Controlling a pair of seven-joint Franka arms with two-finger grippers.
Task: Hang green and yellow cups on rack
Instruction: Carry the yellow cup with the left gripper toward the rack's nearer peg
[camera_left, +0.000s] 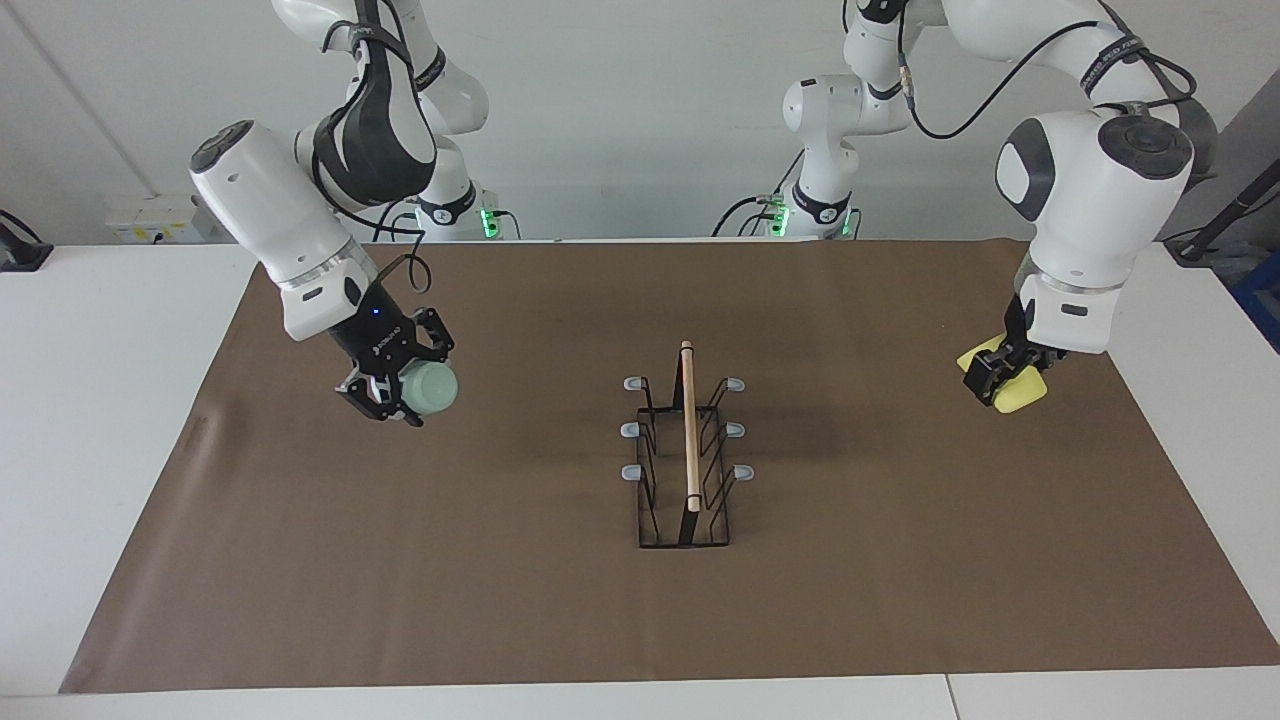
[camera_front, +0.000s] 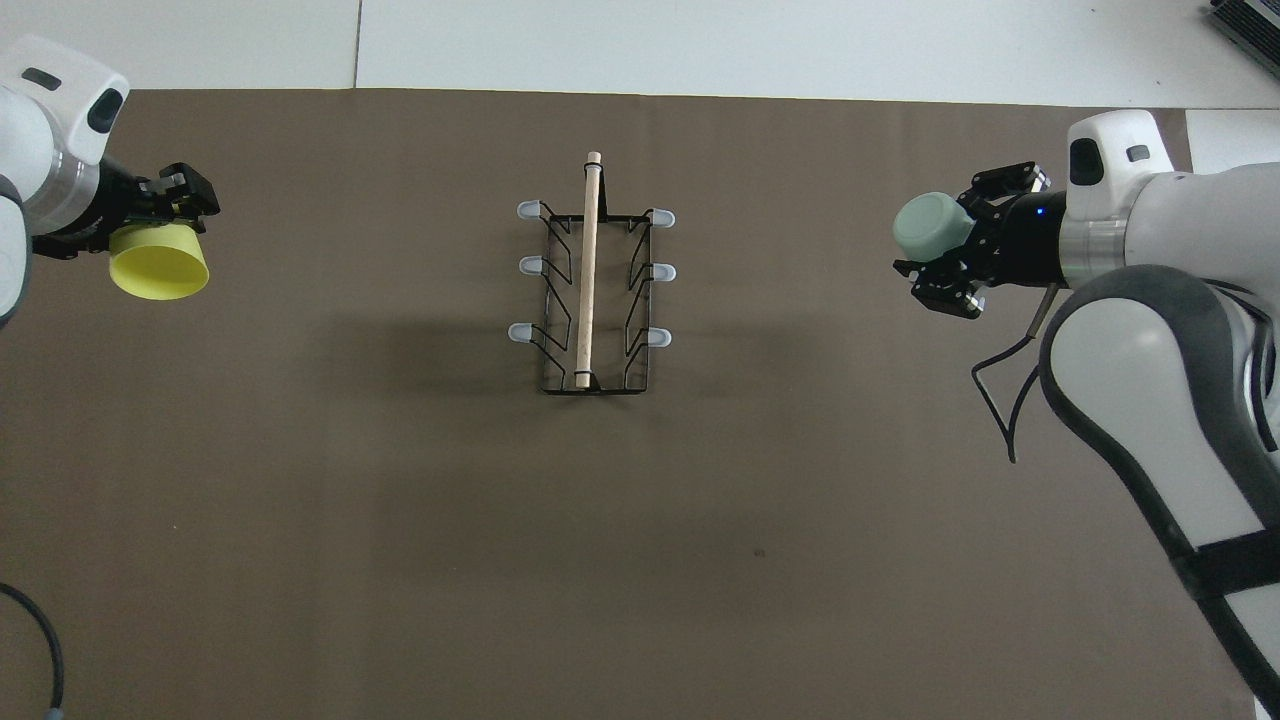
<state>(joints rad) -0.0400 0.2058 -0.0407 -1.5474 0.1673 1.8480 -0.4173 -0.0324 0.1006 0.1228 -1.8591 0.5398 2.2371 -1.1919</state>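
Brown paper mat (camera_left: 560, 600) covers most of the white table (camera_left: 110, 420); all task items are over it.

Rack (camera_left: 686, 455): black wire frame, light wooden rod (camera_left: 688, 425) along the top, six grey-tipped pegs in two rows of three. It stands at mid-table, its long axis running from the robots' end toward the table's front edge. No cup on any peg. Overhead view shows the same, rack (camera_front: 592, 290) with both grippers well apart from it on either side.

Right gripper (camera_left: 395, 385): over the mat toward the right arm's end of the table, raised off the surface, wrist tilted toward the rack. Fingers clamped on the green cup (camera_left: 428, 388), which lies roughly sideways with its closed base pointing toward the rack. In the overhead view, the right gripper (camera_front: 968, 245) and the green cup (camera_front: 932, 226) present the same, base facing the rack.

Left gripper (camera_left: 1012, 372): over the mat toward the left arm's end, also raised, pointing steeply down. Fingers closed on the yellow cup (camera_left: 1012, 388), much of the cup hidden by the fingers from the facing side. Overhead, the left gripper (camera_front: 150, 212) holds the yellow cup (camera_front: 158, 268) with its open mouth turned toward the robots' end.
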